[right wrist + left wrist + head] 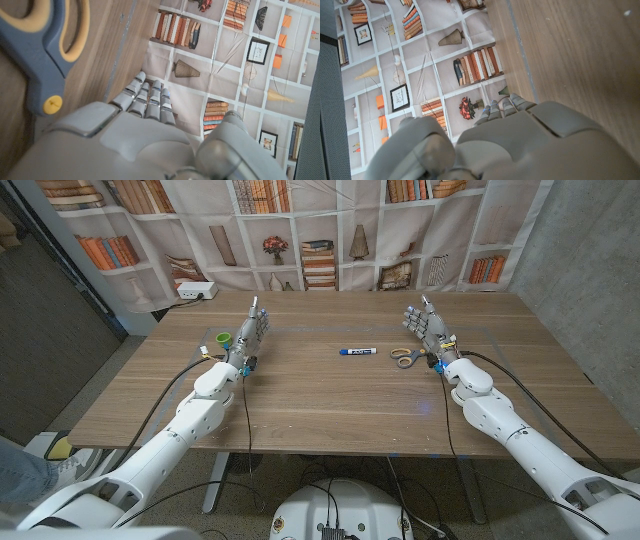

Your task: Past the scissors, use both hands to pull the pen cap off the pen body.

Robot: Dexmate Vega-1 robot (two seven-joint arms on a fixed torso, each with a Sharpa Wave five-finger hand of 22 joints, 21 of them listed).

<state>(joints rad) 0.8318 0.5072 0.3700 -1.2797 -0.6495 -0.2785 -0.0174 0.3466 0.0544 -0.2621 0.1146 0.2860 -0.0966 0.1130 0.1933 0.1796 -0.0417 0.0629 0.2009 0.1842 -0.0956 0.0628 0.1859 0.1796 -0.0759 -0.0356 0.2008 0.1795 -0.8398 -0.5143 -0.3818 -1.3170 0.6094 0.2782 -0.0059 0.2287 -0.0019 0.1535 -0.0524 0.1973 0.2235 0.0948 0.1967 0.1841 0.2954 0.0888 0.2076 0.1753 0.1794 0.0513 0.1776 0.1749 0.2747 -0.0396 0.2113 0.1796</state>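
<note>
while both hands stand open and hold nothing, the left hand (253,330) waits well left of the pen (357,351), and the right hand (428,328) is just beside the scissors (406,356). the capped pen lies between them, likely awaiting approach.

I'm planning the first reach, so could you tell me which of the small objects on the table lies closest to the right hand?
The scissors, with tan-lined handles, lie right beside the right hand; the blue-capped pen lies farther toward the table's middle.

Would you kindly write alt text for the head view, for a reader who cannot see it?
Two robot hands, left hand and right hand, stand open above a wooden table. A capped blue-and-white pen lies between them, scissors beside the right hand.
</note>
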